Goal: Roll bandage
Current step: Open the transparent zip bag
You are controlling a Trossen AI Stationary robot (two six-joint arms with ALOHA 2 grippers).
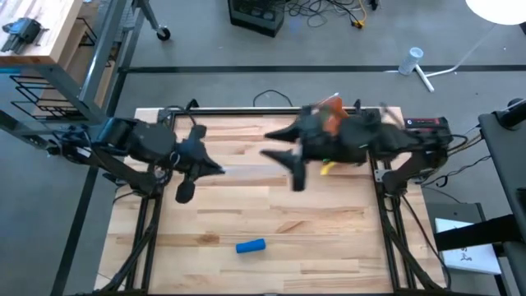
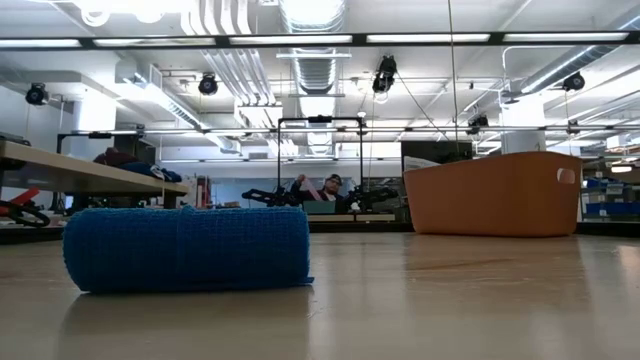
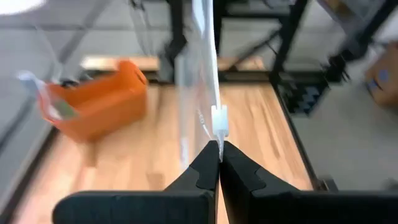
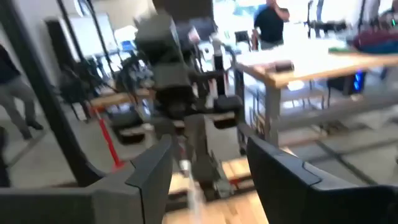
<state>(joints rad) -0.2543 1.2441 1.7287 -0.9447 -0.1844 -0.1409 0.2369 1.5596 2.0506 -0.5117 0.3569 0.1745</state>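
Note:
The blue bandage [image 1: 251, 245], rolled up, lies on its side on the wooden table near the front edge, apart from both arms; the low view shows the bandage [image 2: 185, 248] close up. My left gripper [image 1: 220, 169] hovers over the table's left middle, shut on a clear plastic piece [image 3: 200, 93] with a small white tab [image 3: 219, 121]. My right gripper [image 1: 267, 154] faces it from the right, and in the right wrist view that gripper [image 4: 208, 180] is open. The clear piece reaches across toward it. My left gripper pinches the clear plastic piece by its near edge [image 3: 217, 144], just below the white tab, between its two shut fingertips. The fingers point toward the table's right side, slanting a little down. The piece stands edge-on beyond the fingertips, lifted clear of the table.
An orange bin [image 1: 333, 111] stands at the table's far right, partly under the right arm, and shows as well in the left wrist view [image 3: 99, 102]. Something yellow [image 1: 327, 167] is attached to the right arm. People stand in the room beyond the table.

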